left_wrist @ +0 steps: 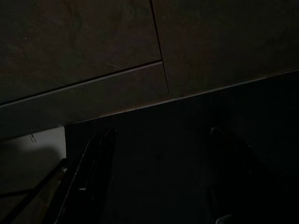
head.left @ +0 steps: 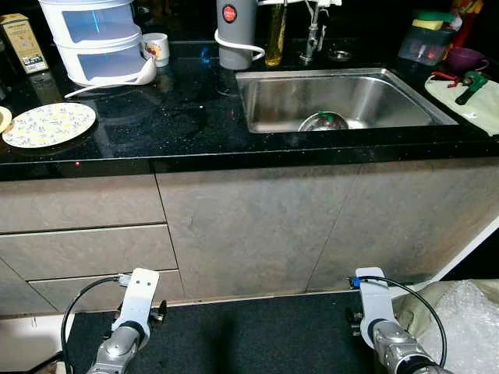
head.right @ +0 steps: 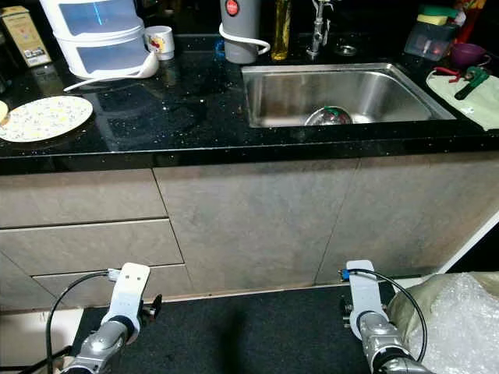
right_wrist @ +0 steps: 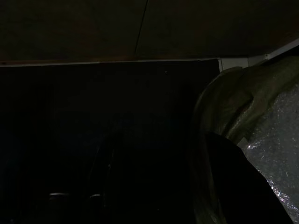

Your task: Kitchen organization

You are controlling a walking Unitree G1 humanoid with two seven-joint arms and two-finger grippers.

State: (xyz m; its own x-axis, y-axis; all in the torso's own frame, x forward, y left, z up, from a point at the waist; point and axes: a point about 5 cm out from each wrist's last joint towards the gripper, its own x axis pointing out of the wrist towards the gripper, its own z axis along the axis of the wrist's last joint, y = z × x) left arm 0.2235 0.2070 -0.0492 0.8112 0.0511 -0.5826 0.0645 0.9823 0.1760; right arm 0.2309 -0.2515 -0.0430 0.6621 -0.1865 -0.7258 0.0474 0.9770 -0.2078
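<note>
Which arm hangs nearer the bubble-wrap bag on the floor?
Right. The right arm hangs directly beside the bubble-wrap bag, almost against its edge. The left arm hangs on the far side, across the dark floor mat.

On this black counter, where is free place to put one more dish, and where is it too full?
The widest bare patch of the counter lies between the floral plate and the sink, in front of the white stacked containers. The back edge is crowded: mug, grey kettle, bottle. Right of the sink, a cloth with tools fills the space.
</note>
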